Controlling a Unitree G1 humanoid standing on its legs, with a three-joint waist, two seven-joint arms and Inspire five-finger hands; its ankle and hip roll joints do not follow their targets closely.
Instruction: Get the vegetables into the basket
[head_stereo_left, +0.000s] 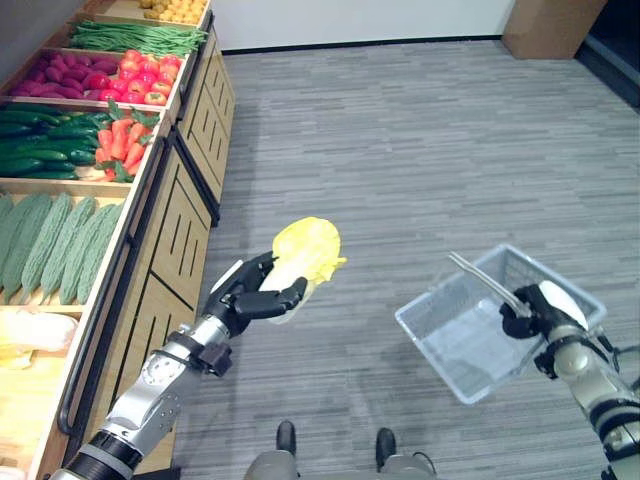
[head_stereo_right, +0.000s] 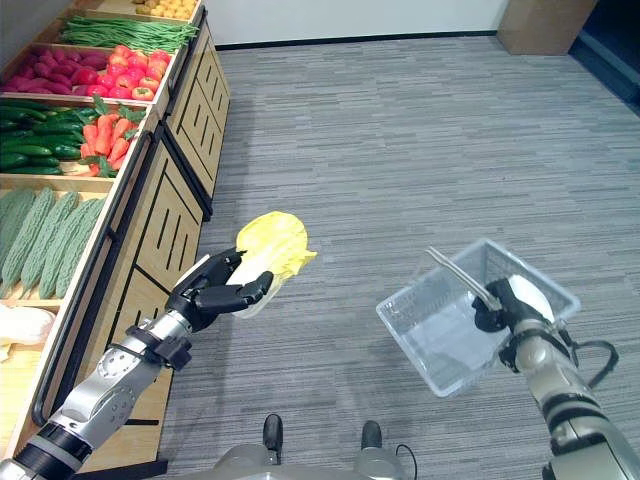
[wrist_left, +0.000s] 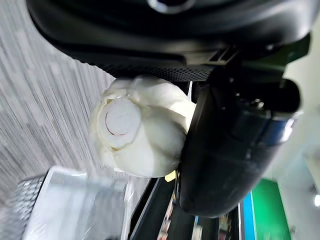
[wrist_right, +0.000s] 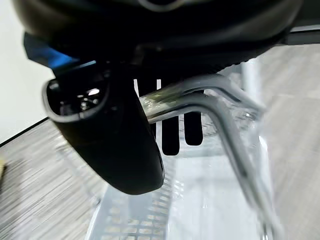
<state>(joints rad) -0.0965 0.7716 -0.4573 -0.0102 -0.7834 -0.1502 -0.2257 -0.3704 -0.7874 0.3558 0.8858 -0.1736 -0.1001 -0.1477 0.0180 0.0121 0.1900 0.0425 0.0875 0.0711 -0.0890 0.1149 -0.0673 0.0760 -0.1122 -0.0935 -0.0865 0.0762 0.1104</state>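
Note:
My left hand (head_stereo_left: 252, 293) is curled round a yellow-white cabbage (head_stereo_left: 305, 251), held up over the grey floor beside the wooden produce stand (head_stereo_left: 170, 230). Its pale cut stem (wrist_left: 120, 117) faces the left wrist camera, with the thumb (wrist_left: 225, 150) wrapped against it. To the right, my right hand (head_stereo_left: 535, 305) grips the metal handle (wrist_right: 200, 100) of a clear plastic basket (head_stereo_left: 455, 340). The basket (head_stereo_right: 440, 335) hangs tilted and has nothing in it. A gap of open floor lies between the cabbage and the basket.
The stand's bins hold bitter gourds (head_stereo_left: 55, 245), cucumbers (head_stereo_left: 40, 145), carrots (head_stereo_left: 120, 140), tomatoes (head_stereo_left: 145, 80), purple sweet potatoes (head_stereo_left: 65, 75) and green beans (head_stereo_left: 130, 38). A cardboard box (head_stereo_left: 550, 25) stands at the far right.

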